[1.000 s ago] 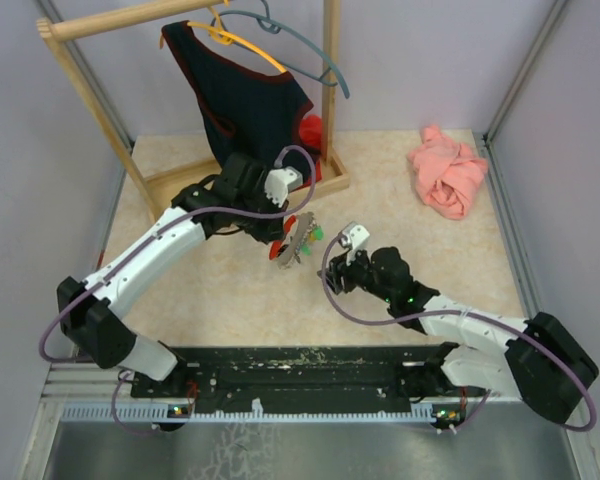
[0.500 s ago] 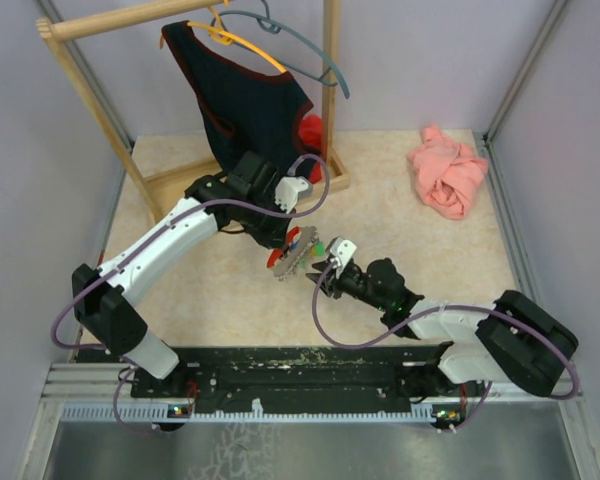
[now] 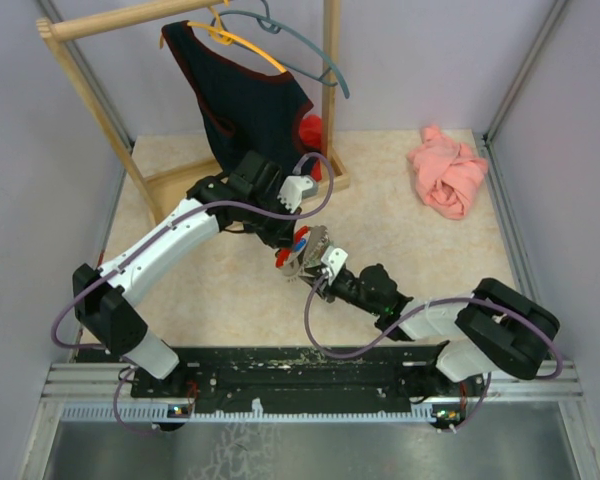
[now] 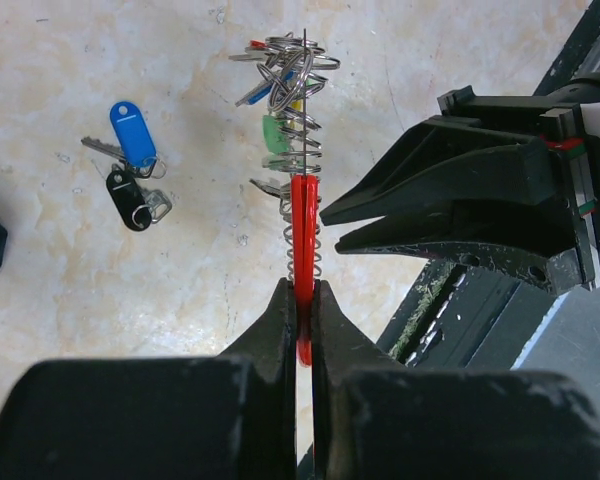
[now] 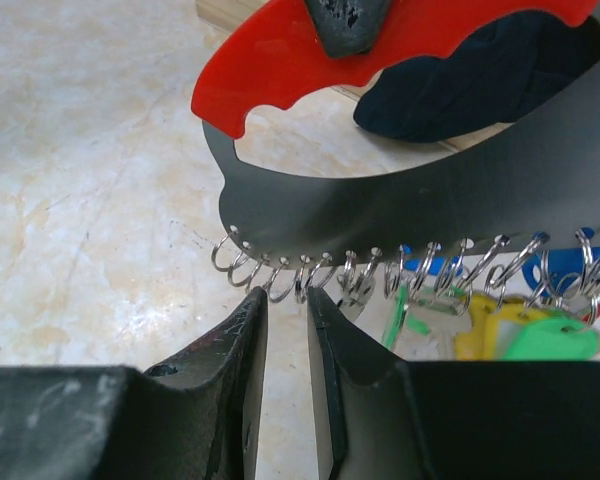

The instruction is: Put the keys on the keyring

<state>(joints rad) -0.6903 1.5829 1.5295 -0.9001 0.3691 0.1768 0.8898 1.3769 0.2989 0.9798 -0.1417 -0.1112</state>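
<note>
Currently holding the keyring (image 5: 410, 205) up off the desk (image 3: 220, 300) with the left tool (image 4: 298, 300), clamped tight on its red grip (image 5: 280, 70). Probably held so to let the small rings (image 5: 302, 283) along the dark plate's lower edge hang free and steady for threading. Pointing the right tool (image 5: 280, 300) at the near end of that row, tips just under the rings, narrowly apart, gripping nothing visible. Likely lined up to pinch or spread one ring.

Already carrying several keys (image 5: 540, 338) on the far rings: green, yellow and blue heads bunched together, dangling. Leaving two more pieces loose on the desk, well apart from the keyring: a blue tag (image 4: 132, 128) with a small key, and a black tag (image 4: 130, 200) just beside it; cannot tell whether touching. Judging the task as partway, the loose ones not yet fetched.

Versus one second ago: brought the right arm (image 3: 420, 315) in from just right of the keyring to right against it, forearm now stretched low toward the centre. Drew the left arm (image 3: 170, 240) in slightly, carrying the keyring a little toward the right tool. Half a second ago, still had a small gap between right tool and keyring; closed now. No change to rack (image 3: 110, 130), dark garment (image 3: 245, 100) or pink cloth (image 3: 448, 180).
</note>
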